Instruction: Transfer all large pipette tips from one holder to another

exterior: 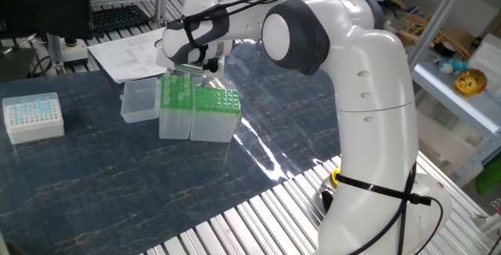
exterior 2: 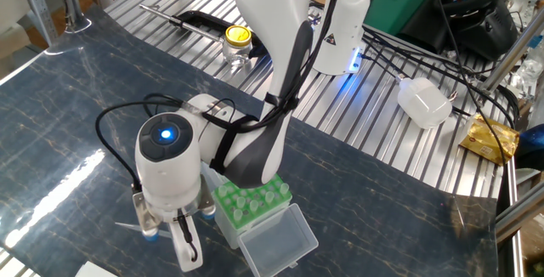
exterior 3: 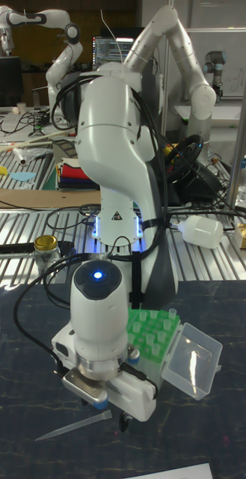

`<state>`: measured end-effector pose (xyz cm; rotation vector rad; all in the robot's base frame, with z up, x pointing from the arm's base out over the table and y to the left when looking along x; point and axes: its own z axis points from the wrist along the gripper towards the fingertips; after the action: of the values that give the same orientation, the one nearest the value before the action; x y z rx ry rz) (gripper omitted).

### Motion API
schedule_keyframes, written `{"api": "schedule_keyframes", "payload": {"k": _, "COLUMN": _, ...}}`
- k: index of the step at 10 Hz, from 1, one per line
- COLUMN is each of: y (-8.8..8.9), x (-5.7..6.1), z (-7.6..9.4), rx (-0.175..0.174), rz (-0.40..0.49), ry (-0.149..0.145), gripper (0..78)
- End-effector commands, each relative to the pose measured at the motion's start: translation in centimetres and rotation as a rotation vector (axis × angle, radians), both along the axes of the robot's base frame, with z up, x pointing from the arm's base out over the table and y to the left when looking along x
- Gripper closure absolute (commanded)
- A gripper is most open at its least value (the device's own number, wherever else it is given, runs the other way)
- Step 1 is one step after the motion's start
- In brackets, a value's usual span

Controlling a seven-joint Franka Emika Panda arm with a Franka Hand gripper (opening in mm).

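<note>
A: Nearest thing is a loose tip [exterior 3: 69, 428] lying flat on the bench [exterior 3: 212, 441], just beside the gripper [exterior 3: 121, 420]. Jaws?

B: Fully open. The gripper is low beside the taller holder [exterior: 174, 108]. Large pipette tips [exterior 3: 154, 329] stand in it, and a clear tray [exterior 3: 190, 359] touches it.

A: Risk?

B: Likely a misaligned descent. A tip hits the rack top beside a hole, bends, or drops like the loose one. The jaws could knock standing neighbours too.

A: Wider holder [exterior: 217, 108]?

B: Farther side, touching the taller one. Top looks bare, not sure. The loose tip may go uncollected.
</note>
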<state>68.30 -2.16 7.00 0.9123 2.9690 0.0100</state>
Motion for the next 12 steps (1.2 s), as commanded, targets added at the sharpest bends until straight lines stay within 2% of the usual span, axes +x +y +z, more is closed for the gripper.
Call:
{"api": "schedule_keyframes", "payload": {"k": 1, "y": 0.0, "x": -0.7, "z": -0.2, "rx": -0.005, "rz": -0.010, "ry": -0.003, "gripper": 0.1}}
{"api": "schedule_keyframes", "payload": {"k": 8, "y": 0.2, "x": -2.9, "z": 0.4, "rx": 0.008, "rz": -0.037, "ry": 0.017, "gripper": 0.1}}
{"api": "schedule_keyframes", "payload": {"k": 10, "y": 0.2, "x": -2.6, "z": 0.5, "rx": 0.010, "rz": -0.035, "ry": 0.016, "gripper": 0.1}}
{"api": "schedule_keyframes", "payload": {"k": 12, "y": 0.3, "x": -1.8, "z": 0.8, "rx": 0.010, "rz": -0.037, "ry": 0.013, "gripper": 0.1}}
